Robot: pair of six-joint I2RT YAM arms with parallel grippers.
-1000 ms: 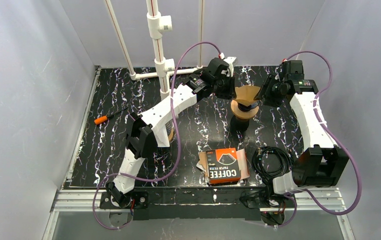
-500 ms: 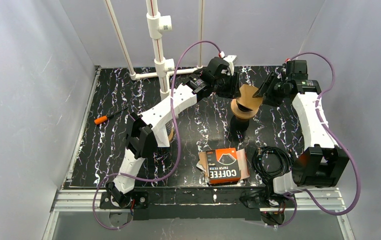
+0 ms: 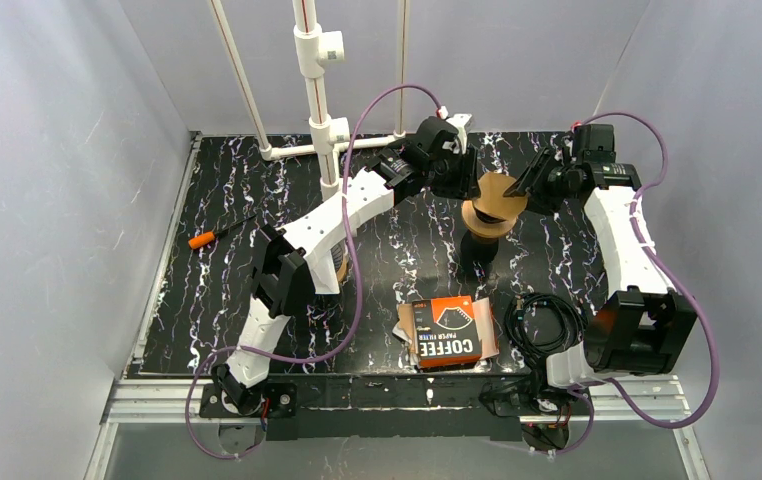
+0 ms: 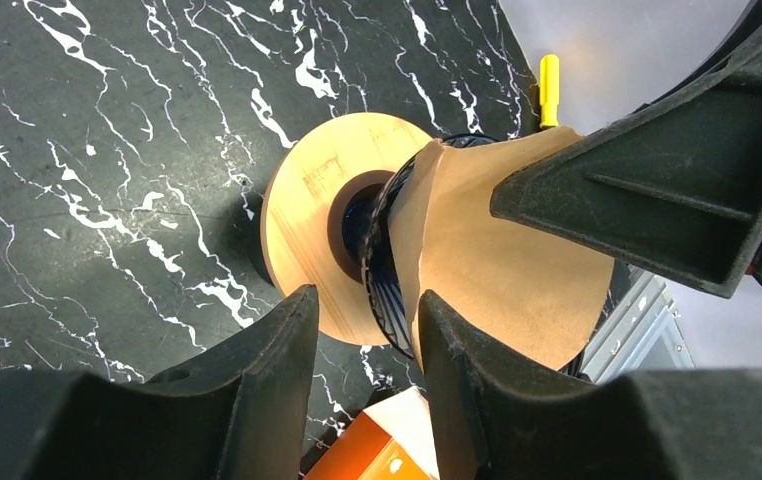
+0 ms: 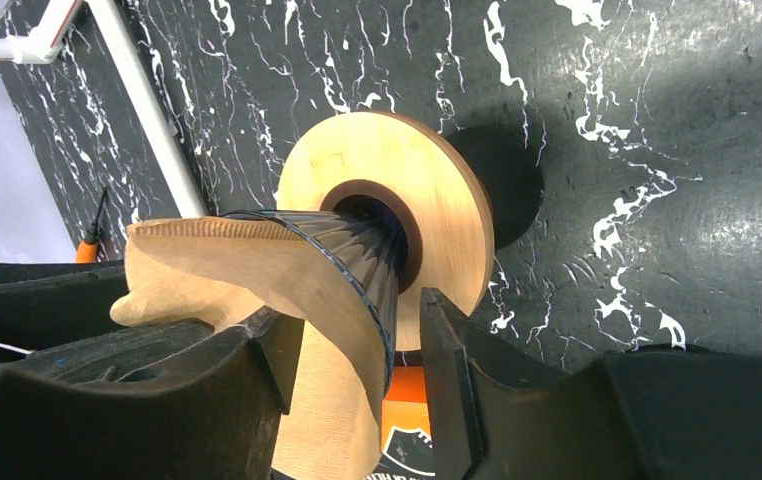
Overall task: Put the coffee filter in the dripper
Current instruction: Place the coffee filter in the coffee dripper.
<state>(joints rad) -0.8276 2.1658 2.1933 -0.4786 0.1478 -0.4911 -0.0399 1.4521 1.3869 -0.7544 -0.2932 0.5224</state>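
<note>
Black, white-veined table (image 3: pixel 207 300) within grey walls. Standing on it, dripper (image 3: pixel 487 215): dark ribbed cone on a wooden collar. Brown coffee filter (image 5: pixel 247 265) seated in the cone but lopsided, one flap standing well above the rim. Left gripper (image 4: pixel 367 305) at the dripper's left, right gripper (image 5: pixel 362 315) at its right. Jaws of each narrowly parted, astride rim and paper, with a sliver of gap on one side, so apparently not clamped, though contact on the far pad hard to judge. Risks: paper snagged on a pad and dragged out on withdrawal; flap creased or torn by further closing; dripper toppled by a sideways pull on the rim. On the dripper's near side, well apart, orange filter box (image 3: pixel 447 332).
</note>
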